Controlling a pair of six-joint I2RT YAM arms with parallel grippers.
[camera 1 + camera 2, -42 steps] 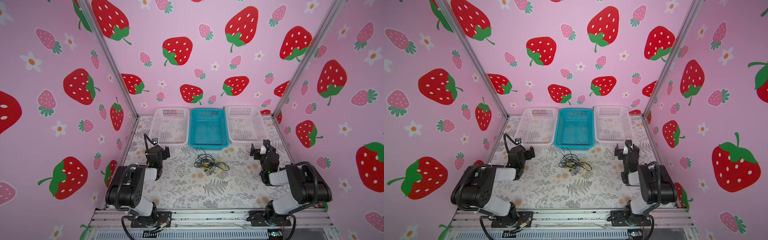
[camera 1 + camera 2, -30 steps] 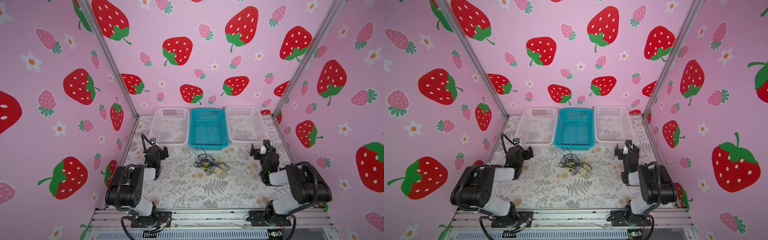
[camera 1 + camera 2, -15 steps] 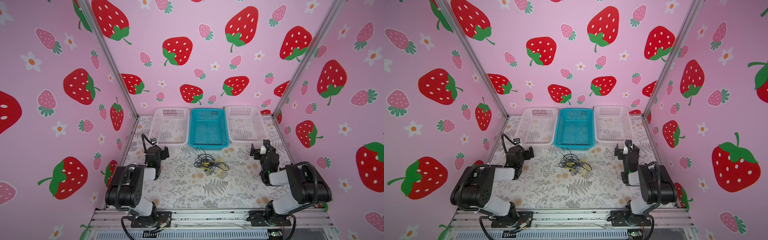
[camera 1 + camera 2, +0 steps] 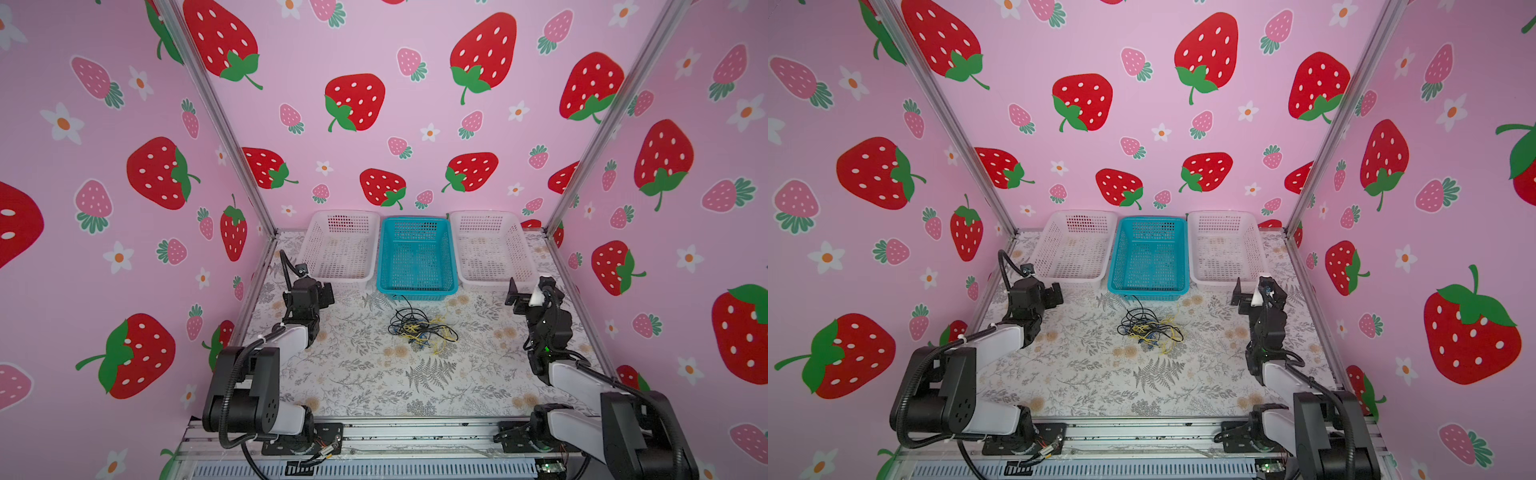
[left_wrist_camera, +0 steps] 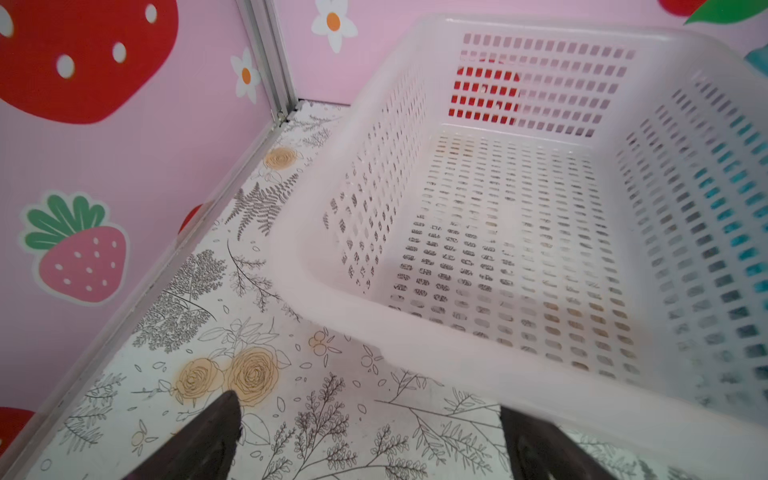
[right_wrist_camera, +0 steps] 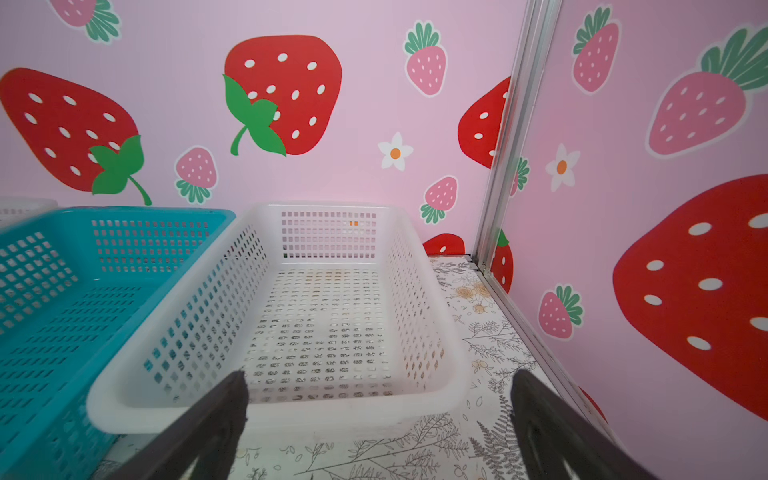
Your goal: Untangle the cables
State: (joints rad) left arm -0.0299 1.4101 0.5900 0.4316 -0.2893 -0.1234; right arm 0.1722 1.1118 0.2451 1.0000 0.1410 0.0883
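Three perforated plastic baskets are standing side by side along the back wall. A white rectangular basket [image 4: 347, 212] is sitting directly ahead of the left pincer [image 4: 323, 294], a teal rectangular basket [image 4: 415, 218] is sitting in the middle, and a second white rectangular basket [image 4: 484, 213] is sitting directly ahead of the right pincer [image 4: 516, 296].

In the left wrist view, the first white basket's near rim [image 5: 415, 353] is lying just beyond the left pincer [image 5: 370, 405]. Its two dark fingers [image 5: 208, 440] are standing wide apart, with only floral-print tabletop [image 5: 353, 419] between them.

In the right wrist view, the right pincer [image 6: 379, 376] is likewise gaping open and holding nothing. Its fingers [image 6: 208, 432] are framing the near rim of the second white basket [image 6: 270, 415]. The teal basket [image 6: 124, 212] is sitting off to its inner side and an aluminium corner post [image 6: 505, 166] is rising on its outer side.

Pink strawberry-print walls [image 4: 374, 62] are closing in the table on three sides, and each pincer is sitting near its own side wall.

The cables [image 4: 419, 328] [image 4: 1148, 328] are a loose knot of thin black, yellow and dark blue wires. They are lying on the tabletop [image 4: 353, 374] between the two pincers, well apart from both. From each pincer they are lying inward and slightly back toward the arms' bases. In both top views only bare floral surface is lying between either pincer and the tangle. One black strand is running from the tangle toward the teal basket's front wall.
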